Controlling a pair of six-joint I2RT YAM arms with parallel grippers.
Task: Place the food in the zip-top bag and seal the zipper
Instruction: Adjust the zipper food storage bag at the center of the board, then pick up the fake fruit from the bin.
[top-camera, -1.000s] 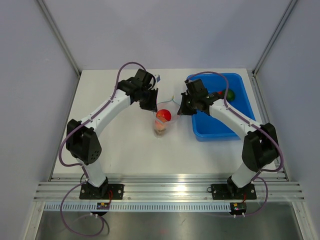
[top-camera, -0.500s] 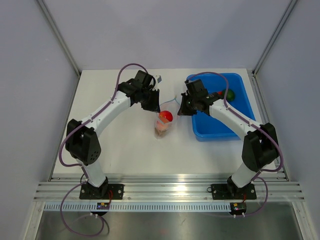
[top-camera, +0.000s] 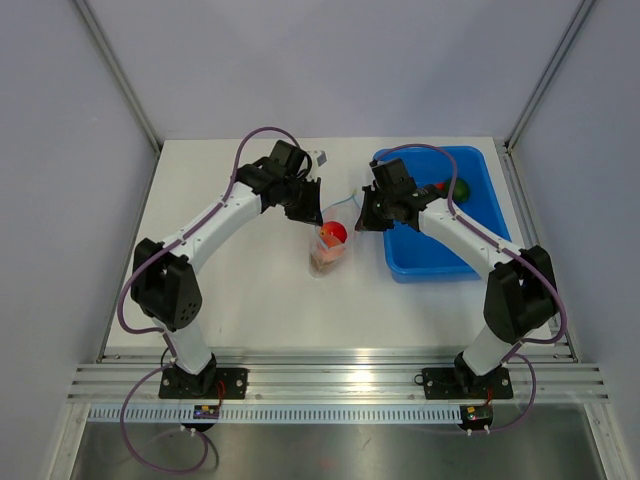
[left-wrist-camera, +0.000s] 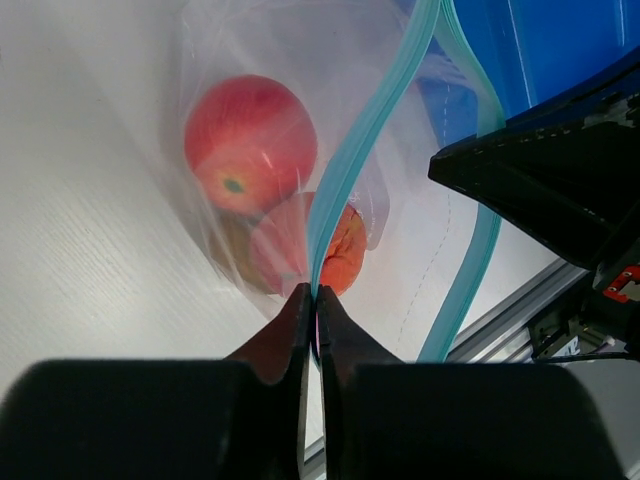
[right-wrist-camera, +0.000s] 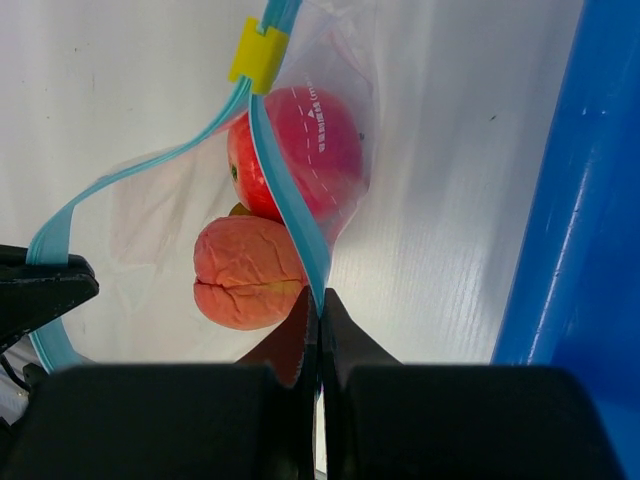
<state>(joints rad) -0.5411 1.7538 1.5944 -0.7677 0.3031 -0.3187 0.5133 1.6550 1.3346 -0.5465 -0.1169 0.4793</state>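
Observation:
The clear zip-top bag hangs between both grippers above the table. It holds a red apple and a pink peach; the apple also shows in the right wrist view. My left gripper is shut on one side of the teal zipper. My right gripper is shut on the other side of the zipper, below its yellow slider. The mouth of the bag gapes open between the two strips. In the top view the left gripper and the right gripper flank the bag.
A blue tray stands right of the bag, with a green round and a red piece at its far end. The right arm lies over the tray's left side. The tray's wall is close to the right gripper.
The bag has shifted slightly toward the right and hangs more upright between the grippers. The left gripper has moved a little right with it. Both grips are unchanged.

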